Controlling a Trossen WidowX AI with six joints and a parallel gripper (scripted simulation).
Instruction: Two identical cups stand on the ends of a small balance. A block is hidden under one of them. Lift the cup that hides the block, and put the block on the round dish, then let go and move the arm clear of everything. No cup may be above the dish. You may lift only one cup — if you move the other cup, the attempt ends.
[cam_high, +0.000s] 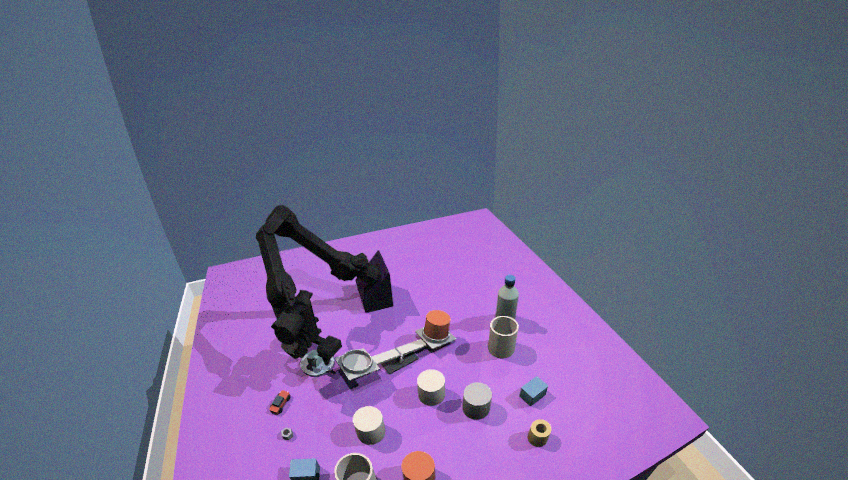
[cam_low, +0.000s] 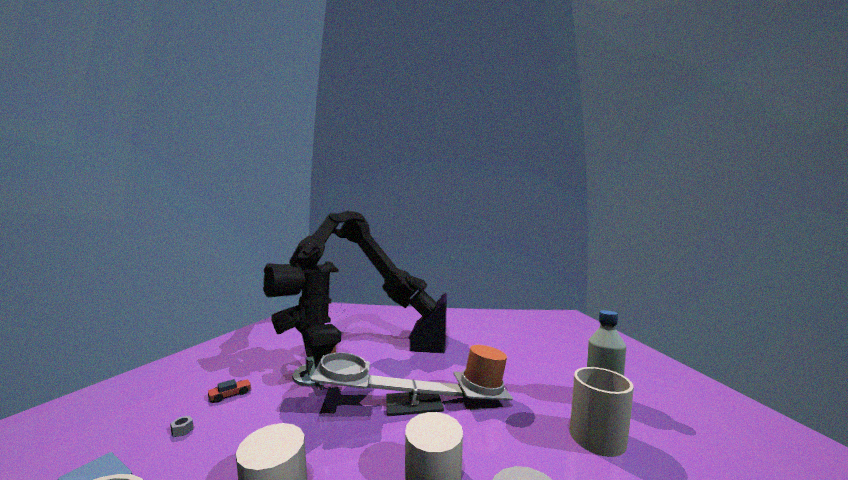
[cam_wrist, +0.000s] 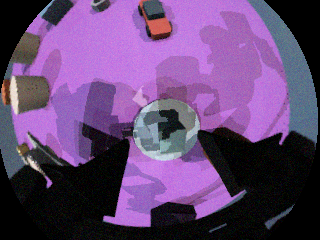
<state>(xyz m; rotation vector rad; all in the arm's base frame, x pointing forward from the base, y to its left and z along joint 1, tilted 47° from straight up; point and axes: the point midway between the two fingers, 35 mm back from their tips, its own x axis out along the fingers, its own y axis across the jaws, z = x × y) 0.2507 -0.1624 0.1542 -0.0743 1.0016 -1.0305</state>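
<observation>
Hovering over the round dish (cam_high: 307, 365) (cam_low: 299, 376) (cam_wrist: 145, 145), the pincer (cam_high: 318, 356) (cam_low: 315, 359) (cam_wrist: 164, 138) stands wide.

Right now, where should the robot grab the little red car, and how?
I'd pinch the red car by its two long sides, around the dark cabin, coming straight down. It sits on its wheels, long and narrow, so the open gripper could probably straddle its width, and nothing shows above its roof.
</observation>
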